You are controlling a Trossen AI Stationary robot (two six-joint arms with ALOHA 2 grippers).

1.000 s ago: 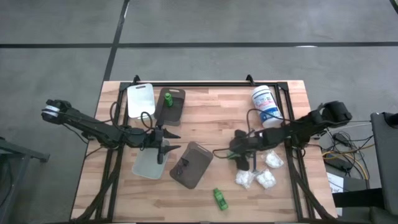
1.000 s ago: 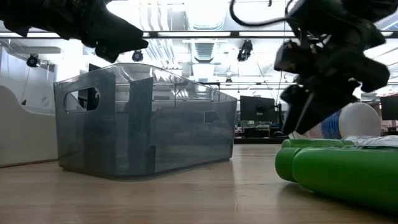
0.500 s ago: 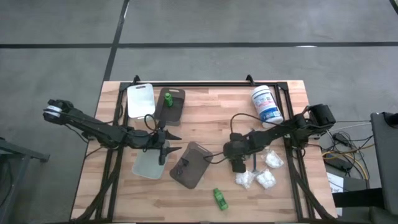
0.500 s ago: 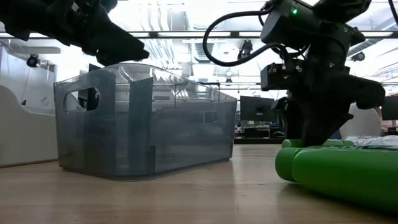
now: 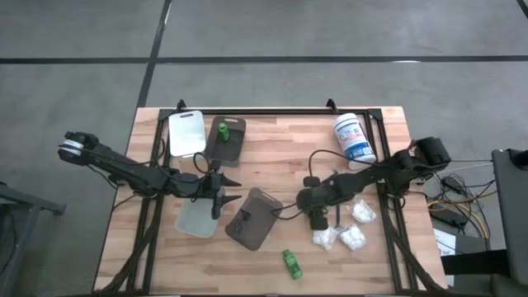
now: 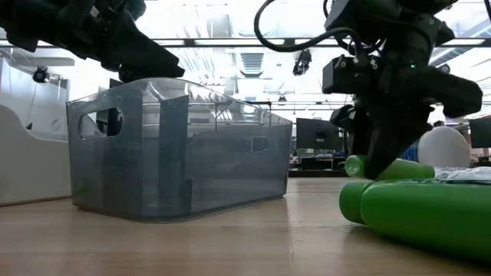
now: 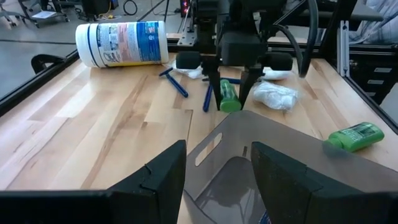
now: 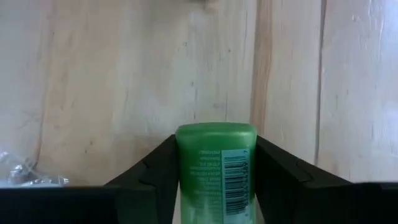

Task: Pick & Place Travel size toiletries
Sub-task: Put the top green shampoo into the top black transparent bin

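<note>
Right gripper (image 5: 318, 221) low over the wood table (image 5: 280, 157), just right of the brown tray (image 5: 253, 219); jaws clamped narrow on a small green bottle (image 8: 216, 163), label and barcode showing between the fingers. Same bottle seen from the left wrist, held nearly level just off the boards. Second green bottle (image 5: 292, 264) lying near the table's front edge; a third standing in the dark tray (image 5: 228, 139) at the back. White packets (image 5: 344, 235) bunched beside the right gripper. Blue-grey sticks (image 7: 175, 84) scattered on the boards near the white tub (image 5: 353, 140). Left gripper (image 5: 216, 191) parked over the clear grey tray (image 5: 196, 219), jaws wide, nothing between them.
</note>
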